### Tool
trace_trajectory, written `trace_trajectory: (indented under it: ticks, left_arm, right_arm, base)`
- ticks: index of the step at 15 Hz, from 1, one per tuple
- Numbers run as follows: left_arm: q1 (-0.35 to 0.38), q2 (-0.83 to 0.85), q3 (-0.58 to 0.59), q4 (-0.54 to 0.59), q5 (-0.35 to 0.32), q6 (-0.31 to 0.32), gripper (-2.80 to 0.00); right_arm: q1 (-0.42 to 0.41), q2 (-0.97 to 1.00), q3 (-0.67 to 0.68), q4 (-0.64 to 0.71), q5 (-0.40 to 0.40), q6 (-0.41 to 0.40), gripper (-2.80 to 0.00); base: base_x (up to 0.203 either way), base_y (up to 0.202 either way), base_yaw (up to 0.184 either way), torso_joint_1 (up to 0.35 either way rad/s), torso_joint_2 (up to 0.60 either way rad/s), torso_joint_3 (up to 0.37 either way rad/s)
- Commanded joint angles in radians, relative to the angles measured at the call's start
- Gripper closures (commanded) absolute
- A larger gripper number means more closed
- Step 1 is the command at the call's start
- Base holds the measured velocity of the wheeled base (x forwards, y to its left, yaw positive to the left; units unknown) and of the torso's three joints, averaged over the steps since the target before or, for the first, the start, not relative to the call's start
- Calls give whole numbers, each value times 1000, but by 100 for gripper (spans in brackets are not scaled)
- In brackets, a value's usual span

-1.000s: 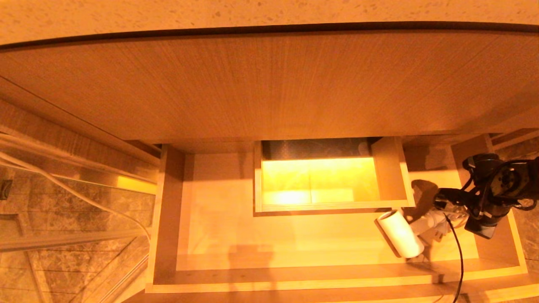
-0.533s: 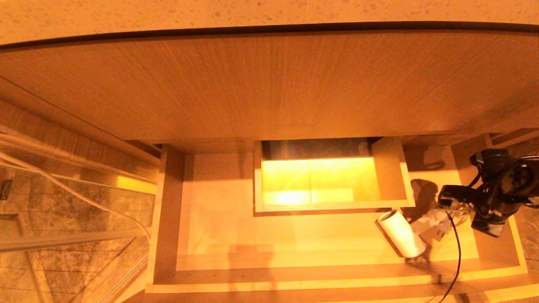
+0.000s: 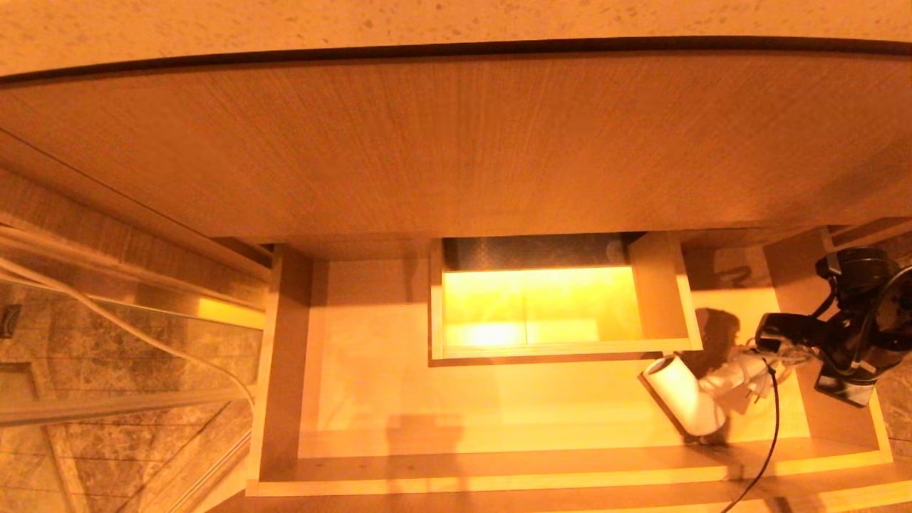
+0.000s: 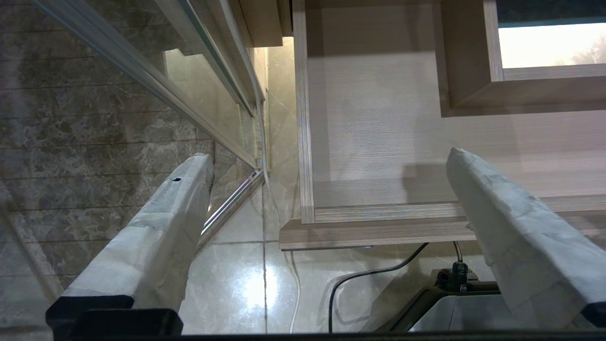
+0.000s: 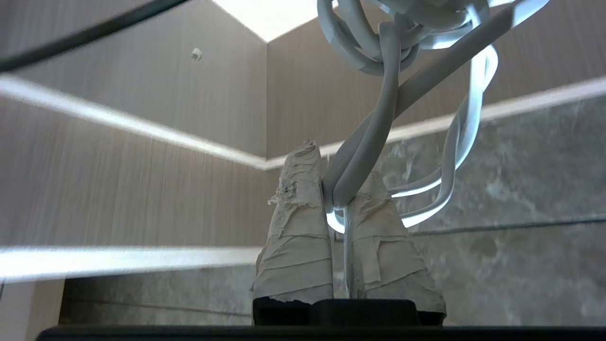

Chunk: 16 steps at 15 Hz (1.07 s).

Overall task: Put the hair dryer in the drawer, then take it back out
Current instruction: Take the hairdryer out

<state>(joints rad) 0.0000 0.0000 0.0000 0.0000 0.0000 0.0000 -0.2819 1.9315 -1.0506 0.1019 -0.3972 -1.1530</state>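
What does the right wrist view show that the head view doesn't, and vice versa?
Right wrist only: the taped fingers of the right gripper shut on the hair dryer's bundled white cord, close up.

Head only: the hair dryer, its white barrel lying at the right of the open drawer, the boxed notch at mid-back, and the wood-grain panel above.

Both: the right gripper, the cord and the drawer's pale wood walls. The left gripper shows only in its own wrist view, open beyond the drawer's left corner.
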Motion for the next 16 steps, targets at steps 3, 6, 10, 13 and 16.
trace_trajectory:
  ticks: [3,6,10,13,16]
  left_arm:
    - [0,0,0,0,0,0,-280]
    - [0,0,0,0,0,0,-280]
    - [0,0,0,0,0,0,-280]
    - [0,0,0,0,0,0,-280]
    - [0,0,0,0,0,0,-280]
  right_arm:
    - [1,-99,55,-3,-2,-11,0]
    - [1,-164,73,-2,-2,-13,0]
    - [2,-285,120,-6,22,-14,0]
    - [1,-409,174,-3,23,-53,0]
    - [2,-538,246,-7,24,-73,0]
  base:
    - [0,0,0,0,0,0]
    - [0,0,0,0,0,0]
    - [0,0,0,0,0,0]
    - [0,0,0,0,0,0]
    - [0,0,0,0,0,0]
